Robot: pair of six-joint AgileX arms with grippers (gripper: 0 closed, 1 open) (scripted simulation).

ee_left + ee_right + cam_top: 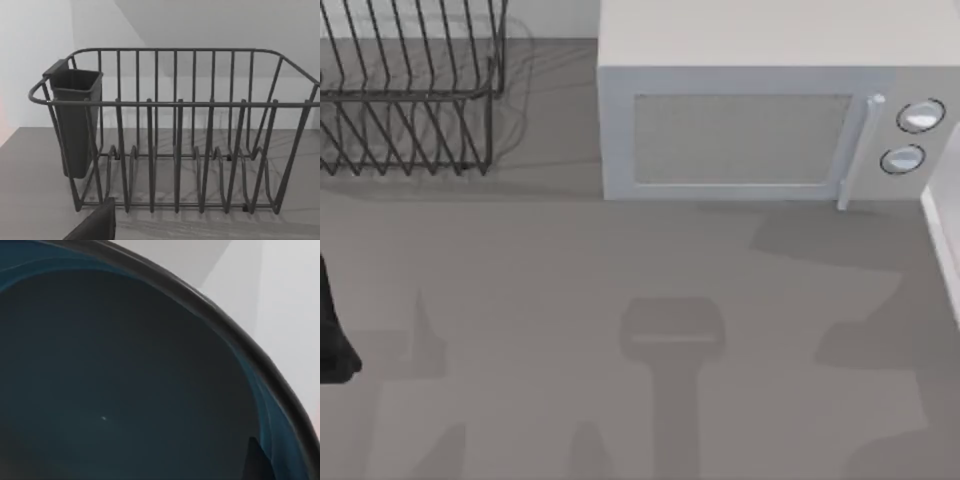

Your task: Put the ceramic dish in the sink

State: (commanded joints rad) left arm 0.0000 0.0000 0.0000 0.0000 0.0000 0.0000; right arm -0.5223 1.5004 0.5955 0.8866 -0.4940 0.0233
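The ceramic dish (125,390) is seen very close in the right wrist view: a deep teal-blue glazed hollow under a dark rim (235,335), tilted, with pale wall behind it. A dark fingertip (257,460) of my right gripper lies against the dish's inner wall near the rim, so the gripper is shut on the dish. The sink is out of view. My left arm (332,345) is parked at the counter's left edge. Its gripper (92,227) faces the dish rack.
A dark wire dish rack (410,90) with a dark cutlery cup (75,120) stands at the back left. A white microwave (750,110) with its door shut stands at the back, middle to right. A white raised edge (942,250) runs along the counter's right side.
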